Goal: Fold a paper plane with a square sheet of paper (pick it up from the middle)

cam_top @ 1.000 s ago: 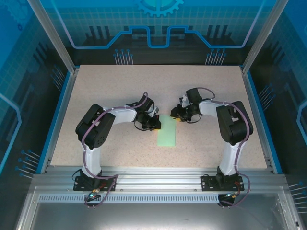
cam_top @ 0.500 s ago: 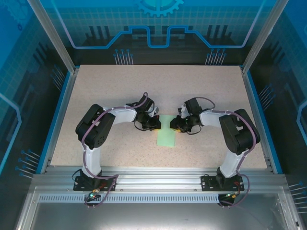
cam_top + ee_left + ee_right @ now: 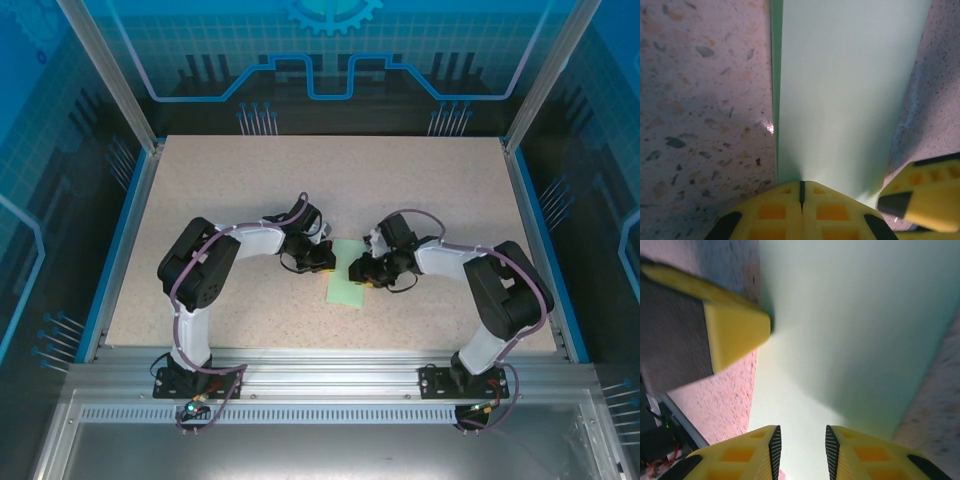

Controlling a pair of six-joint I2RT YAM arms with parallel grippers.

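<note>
The square sheet of paper [image 3: 347, 288] is pictured laid on the table [image 3: 200, 180] just toward 6 o'clock of its centre, with its long sides run from 12 to 6 o'clock. The left gripper [image 3: 326, 262] is set at the sheet's 9 o'clock edge and the right gripper [image 3: 358, 272] over its 3 o'clock edge, the two tips near each other across the paper, the right one slightly nearer 6 o'clock. The left arm's base [image 3: 180, 378] and the right arm's base [image 3: 470, 380] are seen well apart on the rail [image 3: 320, 365] at the table's 6 o'clock edge, at 7 and 5 o'clock of the sheet.
</note>
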